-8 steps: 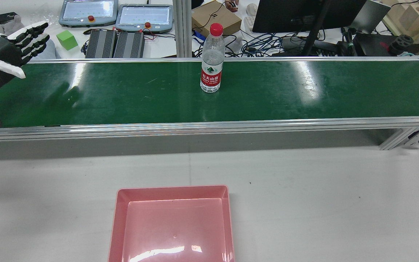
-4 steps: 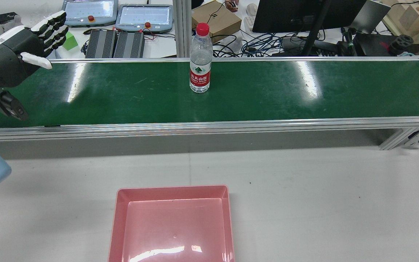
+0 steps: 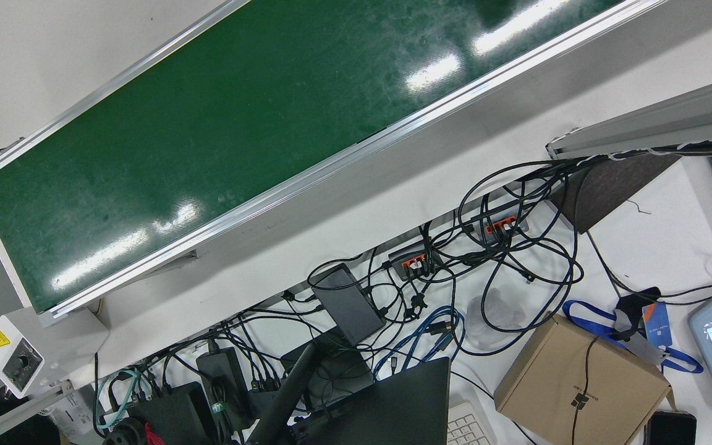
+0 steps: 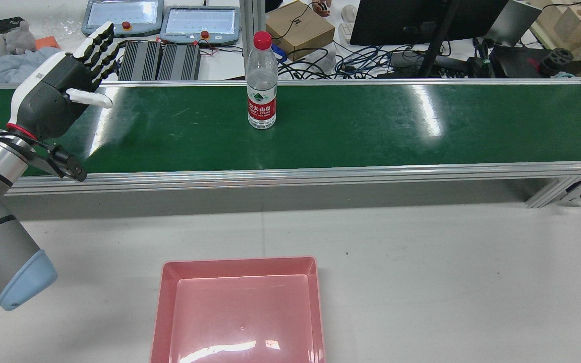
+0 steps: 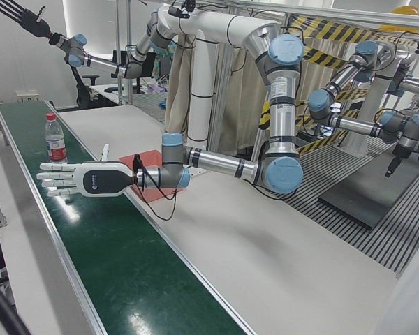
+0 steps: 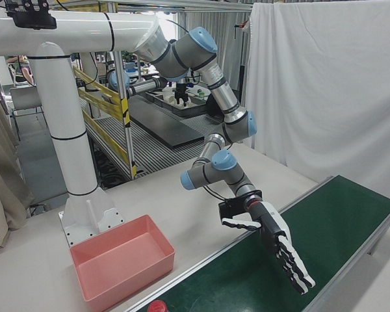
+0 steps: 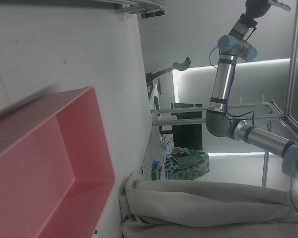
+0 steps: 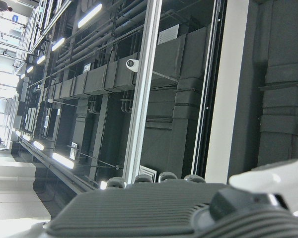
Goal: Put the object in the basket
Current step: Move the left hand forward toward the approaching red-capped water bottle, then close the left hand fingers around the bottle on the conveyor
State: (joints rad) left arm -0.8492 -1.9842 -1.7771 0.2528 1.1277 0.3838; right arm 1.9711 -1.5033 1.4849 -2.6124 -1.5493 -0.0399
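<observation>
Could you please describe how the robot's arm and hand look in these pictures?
The left hand has a dark grey palm under a white back shell, with black fingers tipped in white and a red ring at the wrist. A black cable loops beside the wrist. The left arm is silver tube with pale blue joint caps. The right hand looks dark.

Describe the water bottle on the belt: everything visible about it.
The water bottle is clear plastic with a red screw cap and a red label bearing a green mark and white lettering. It stands upright and capped on the green conveyor belt, about midway across the belt's width in the rear view. Nothing touches it but the belt; the left robot hand, fingers spread, is well apart from it.
</observation>
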